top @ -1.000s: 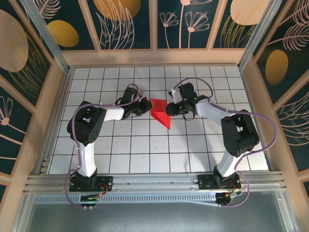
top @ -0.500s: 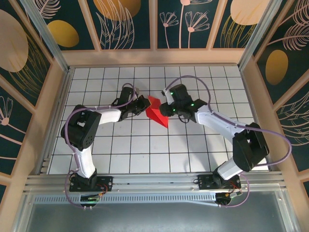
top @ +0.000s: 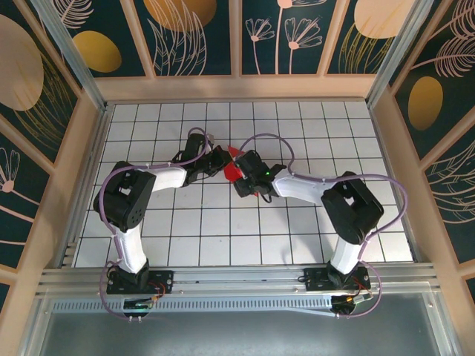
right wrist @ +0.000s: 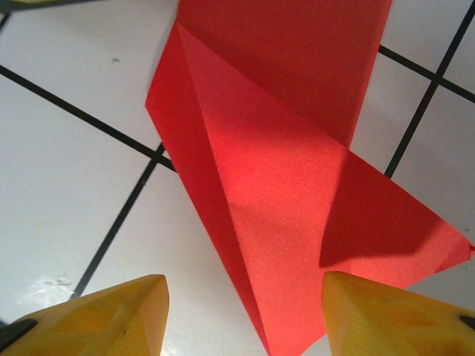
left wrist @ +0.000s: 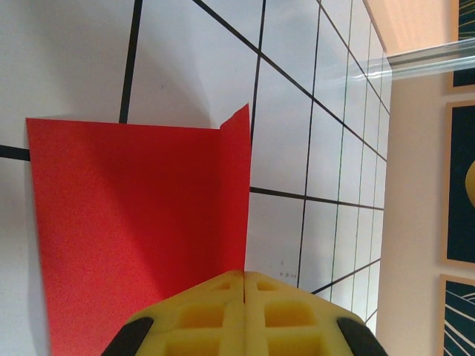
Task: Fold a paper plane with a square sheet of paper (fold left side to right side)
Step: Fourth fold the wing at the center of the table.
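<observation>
Right claw swung left, open over red paper.

The square sheet of paper is matt, faintly grainy red paper. The tabletop is smooth, glossy white. At six o'clock, the rail is ribbed bare metal.

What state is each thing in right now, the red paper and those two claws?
Square sheet of paper: partly folded, creased into overlapping flaps, lying on the grid table; not yet a dart.
Left gripper: shut, fingertips together at the paper's edge; whether it pinches the paper is unclear.
Right gripper: open, fingers spread above the paper.
</observation>
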`<state>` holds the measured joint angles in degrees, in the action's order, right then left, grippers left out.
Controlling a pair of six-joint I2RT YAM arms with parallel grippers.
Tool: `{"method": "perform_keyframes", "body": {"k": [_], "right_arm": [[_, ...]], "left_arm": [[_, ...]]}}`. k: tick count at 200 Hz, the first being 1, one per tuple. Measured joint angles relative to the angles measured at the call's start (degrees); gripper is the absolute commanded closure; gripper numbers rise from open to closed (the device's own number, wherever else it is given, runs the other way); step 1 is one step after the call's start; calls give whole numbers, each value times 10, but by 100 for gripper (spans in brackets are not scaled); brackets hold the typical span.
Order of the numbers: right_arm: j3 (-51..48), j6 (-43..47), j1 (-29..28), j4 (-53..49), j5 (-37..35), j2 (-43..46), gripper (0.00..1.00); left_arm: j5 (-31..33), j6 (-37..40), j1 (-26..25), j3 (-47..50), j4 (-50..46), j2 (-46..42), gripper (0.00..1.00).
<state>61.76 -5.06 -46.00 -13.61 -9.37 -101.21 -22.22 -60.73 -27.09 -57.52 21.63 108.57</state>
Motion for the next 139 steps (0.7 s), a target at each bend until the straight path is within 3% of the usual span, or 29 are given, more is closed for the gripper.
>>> {"method": "perform_keyframes", "body": {"k": [69,139], "right_arm": [[0,0,-3,19,-41,-21,46],[0,0,-9,23,-59,-30,60]], "left_arm": [[0,0,-1,0,0,0,98],[0,0,-3,0,0,0,96]]}}
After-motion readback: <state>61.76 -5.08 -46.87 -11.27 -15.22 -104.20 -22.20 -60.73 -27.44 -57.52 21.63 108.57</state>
